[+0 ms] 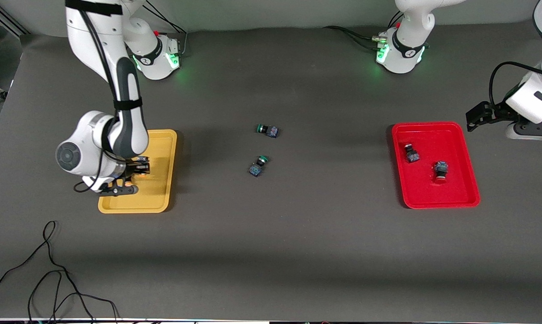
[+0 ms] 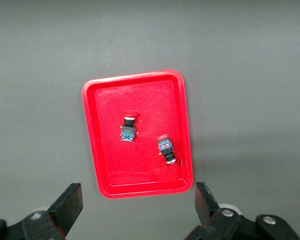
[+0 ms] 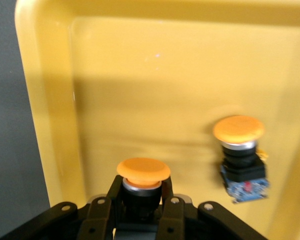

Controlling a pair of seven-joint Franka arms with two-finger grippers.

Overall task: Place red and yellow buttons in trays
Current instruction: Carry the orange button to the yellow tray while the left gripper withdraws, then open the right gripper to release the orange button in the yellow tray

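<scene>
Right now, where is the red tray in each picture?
Front view: the red tray lies toward the left arm's end of the table.
Left wrist view: it sits mid-picture under the open left gripper.
Right wrist view: not in it.
Shared landmark: the two red buttons inside.

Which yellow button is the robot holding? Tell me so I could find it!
Find the yellow tray at the right arm's end of the table. The right gripper is over it, shut on a yellow button. Another yellow button lies loose on the tray floor beside it; the one you want is the one pinched between the black fingers.
</scene>
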